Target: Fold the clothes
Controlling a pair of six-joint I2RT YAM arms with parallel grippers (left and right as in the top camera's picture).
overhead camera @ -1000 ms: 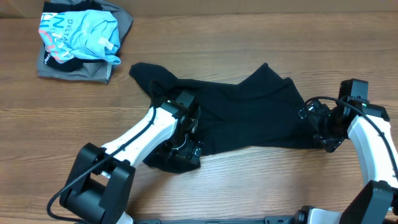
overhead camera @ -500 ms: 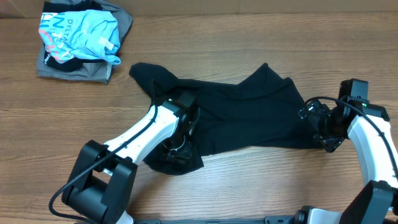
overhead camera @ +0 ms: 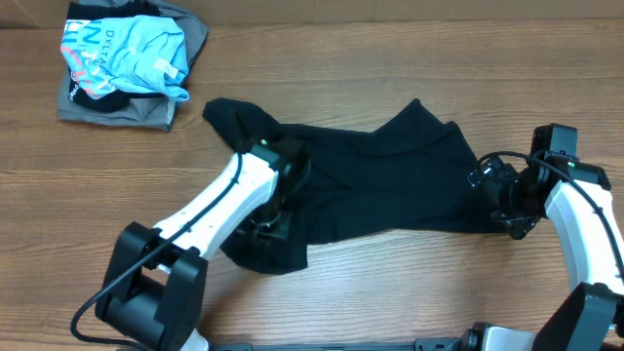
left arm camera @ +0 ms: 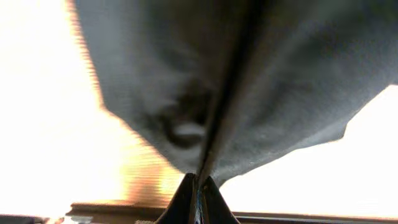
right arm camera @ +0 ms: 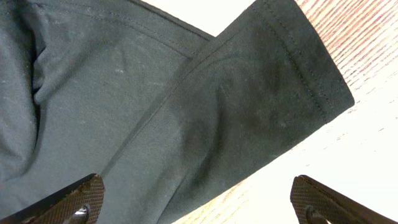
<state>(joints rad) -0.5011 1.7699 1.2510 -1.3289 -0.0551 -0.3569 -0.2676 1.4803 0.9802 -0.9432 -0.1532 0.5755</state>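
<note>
The clothes (overhead camera: 370,180), a black T-shirt, lie crumpled across the middle of the wooden table. My left gripper (overhead camera: 265,226) sits at the shirt's front left part. In the left wrist view it (left arm camera: 198,185) is shut on a fold of the dark fabric (left arm camera: 280,81), which hangs from the pinched fingertips. My right gripper (overhead camera: 499,203) is at the shirt's right end. The right wrist view shows it (right arm camera: 199,202) open, hovering over a hemmed sleeve (right arm camera: 273,93) with nothing between its pads.
A light blue printed shirt (overhead camera: 127,54) lies on a grey folded garment (overhead camera: 117,105) at the far left corner. Bare wood (overhead camera: 409,283) runs along the front of the table.
My left gripper has shut on the shirt's front left fabric and drawn back slightly to the left, dragging the bunched cloth with it. The right arm has not moved.
</note>
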